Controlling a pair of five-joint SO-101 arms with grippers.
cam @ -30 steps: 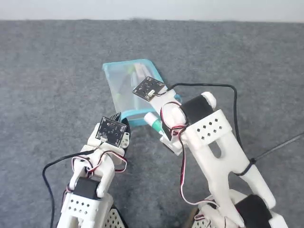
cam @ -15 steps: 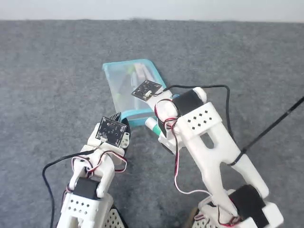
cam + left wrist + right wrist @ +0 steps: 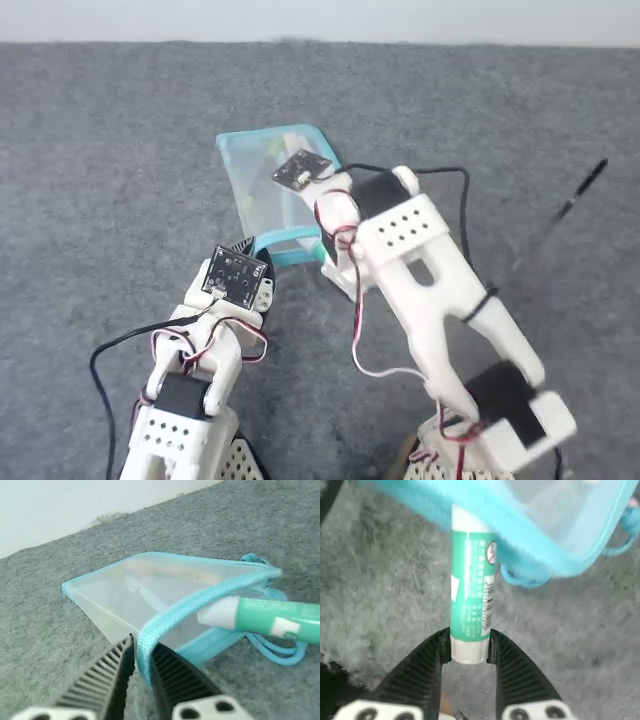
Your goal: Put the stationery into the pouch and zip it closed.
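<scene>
A translucent pouch [image 3: 272, 190] with turquoise trim lies on the grey mat, its mouth facing the arms. My left gripper [image 3: 142, 648] is shut on the raised turquoise rim of the pouch [image 3: 150, 587] and holds the mouth up. My right gripper [image 3: 469, 645] is shut on the butt end of a green-and-white glue stick [image 3: 470, 600]. The stick's white cap end sits under the rim of the pouch [image 3: 560, 525], right at the mouth. From the left wrist the glue stick [image 3: 270, 621] pokes in sideways beneath the rim. Pale items show faintly inside the pouch.
A turquoise cord loop [image 3: 275, 649] trails from the pouch's zipper end onto the grey mat [image 3: 110, 150]. A white wall [image 3: 320, 18] bounds the far edge. A black cable [image 3: 575, 200] hangs over the right side. Both arms crowd the pouch mouth.
My right arm has swung forward and left, carrying the glue stick's tip from beside the pouch in under its rim. The left arm has stayed put, holding the rim.
</scene>
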